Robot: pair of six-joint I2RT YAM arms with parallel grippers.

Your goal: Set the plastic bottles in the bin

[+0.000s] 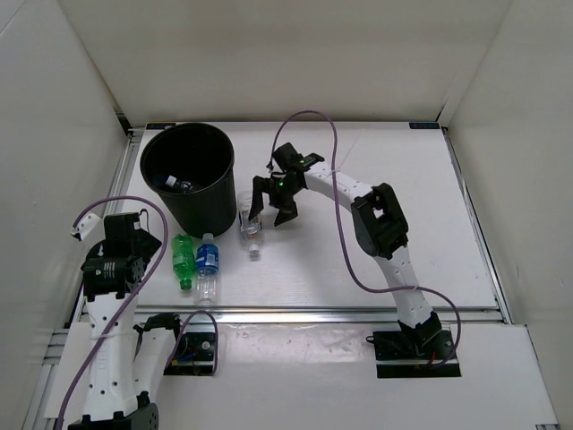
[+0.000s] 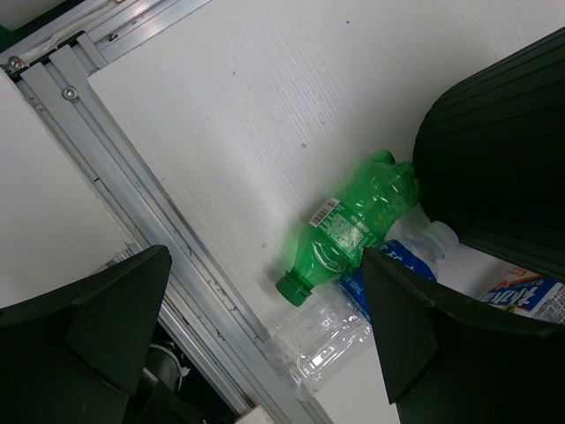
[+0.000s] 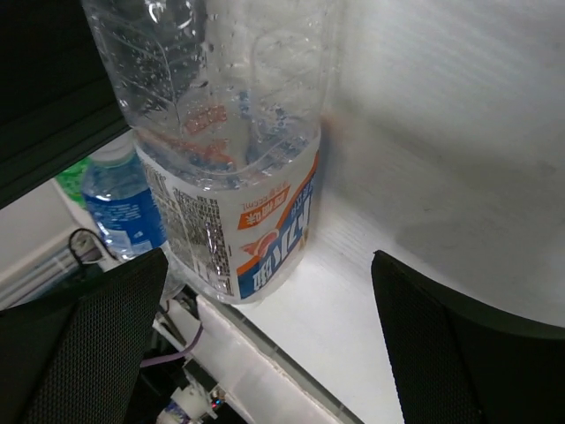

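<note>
The black bin [image 1: 188, 175] stands at the back left, with a small bottle [image 1: 175, 184] lying inside it. A green bottle [image 1: 183, 260] and a clear bottle with a blue label [image 1: 208, 265] lie side by side in front of the bin. A clear bottle with a white-blue label [image 1: 250, 228] lies to the right of the bin. My right gripper [image 1: 271, 210] is open over its far end. In the right wrist view this bottle [image 3: 238, 177] lies ahead of the open gripper [image 3: 265, 353], untouched. My left gripper [image 2: 265, 353] is open and empty to the left of the green bottle [image 2: 353, 225] and the blue-label bottle [image 2: 388, 274].
An aluminium rail [image 1: 295, 315] runs along the table's front edge, close to the two left bottles. White walls enclose the table on three sides. The bin's wall [image 2: 503, 159] fills the right of the left wrist view. A purple cable [image 1: 345, 242] loops from the right arm.
</note>
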